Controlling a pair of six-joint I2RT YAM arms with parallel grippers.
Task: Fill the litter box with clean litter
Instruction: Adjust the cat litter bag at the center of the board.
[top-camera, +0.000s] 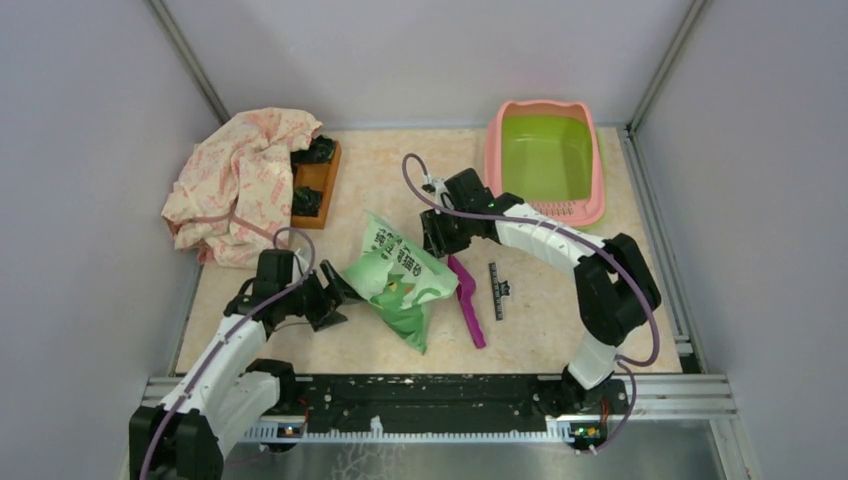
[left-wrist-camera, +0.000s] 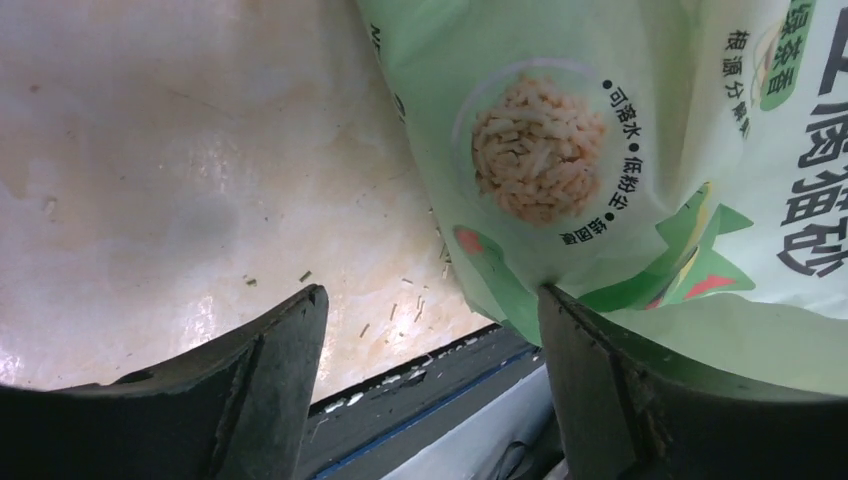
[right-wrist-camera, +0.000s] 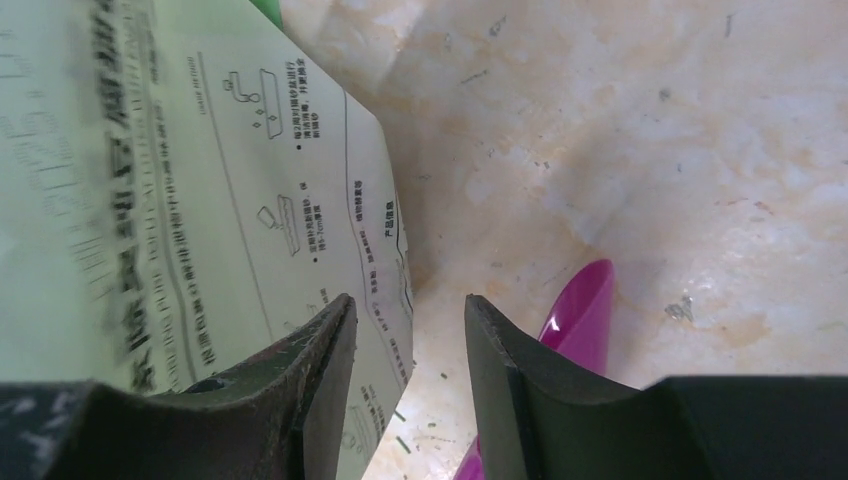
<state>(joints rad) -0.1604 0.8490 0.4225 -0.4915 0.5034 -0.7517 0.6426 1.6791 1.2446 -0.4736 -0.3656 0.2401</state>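
Far right on the counter (top-camera: 540, 320): litter box (top-camera: 497, 150), pink rim, green basin, slotted ledge toward the arms. Mid-counter, standing at a lean: green printed bag (top-camera: 400, 280), with a purple scoop (top-camera: 468, 300) just beside its right edge. At the bag's lower left, left pincer (top-camera: 338, 297) spread wide, one finger touching the bag, nothing clasped. At the bag's upper right corner, right pincer (top-camera: 440, 240) narrowed to a slim gap, the bag's edge and counter showing through. Far left: crumpled cloth (top-camera: 240, 180) draped over a wooden tray (top-camera: 318, 180).
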